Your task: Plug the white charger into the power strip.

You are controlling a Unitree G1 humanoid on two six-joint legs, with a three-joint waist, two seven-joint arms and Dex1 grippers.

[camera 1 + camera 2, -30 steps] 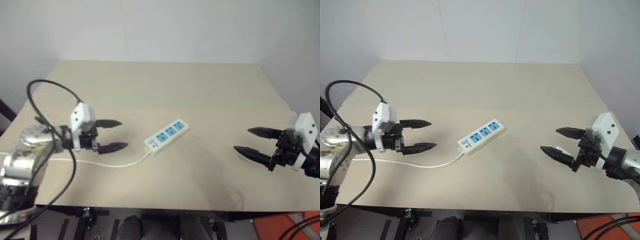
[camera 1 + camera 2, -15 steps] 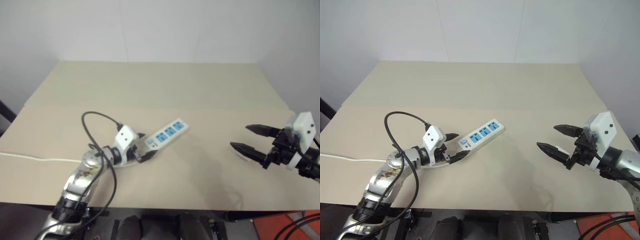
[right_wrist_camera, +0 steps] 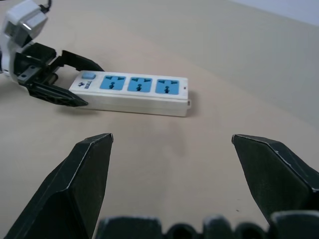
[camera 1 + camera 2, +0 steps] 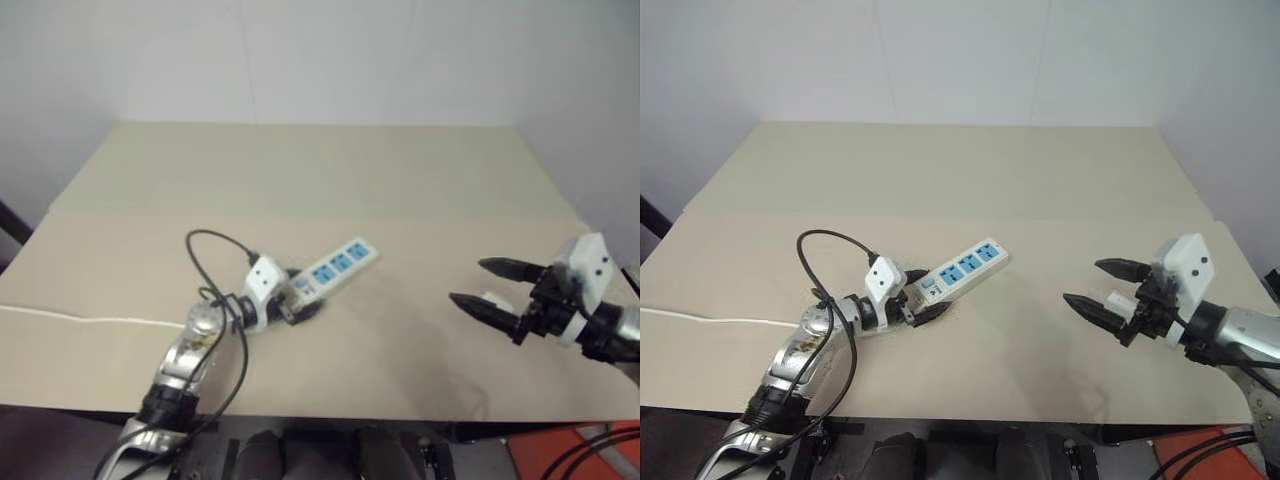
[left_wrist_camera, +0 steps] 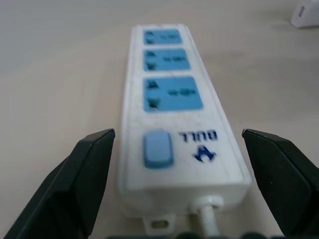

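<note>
Thin white cord [image 4: 70, 318] runs in from the table's [image 4: 970, 160] left edge; left claw [image 4: 921, 300] low at the table, jaws wide, one finger each side of the switch end of the power strip [image 4: 962, 269], not closed on it; strip lies flat and diagonal near table centre, three blue socket faces up, blue switch [image 5: 158, 149] nearest the claw. Right claw [image 4: 1092, 289] hangs above the table's right part, jaws wide, nothing held; white charger [image 4: 492, 299] lies on the table just by its fingertips, well apart from the strip.
</note>
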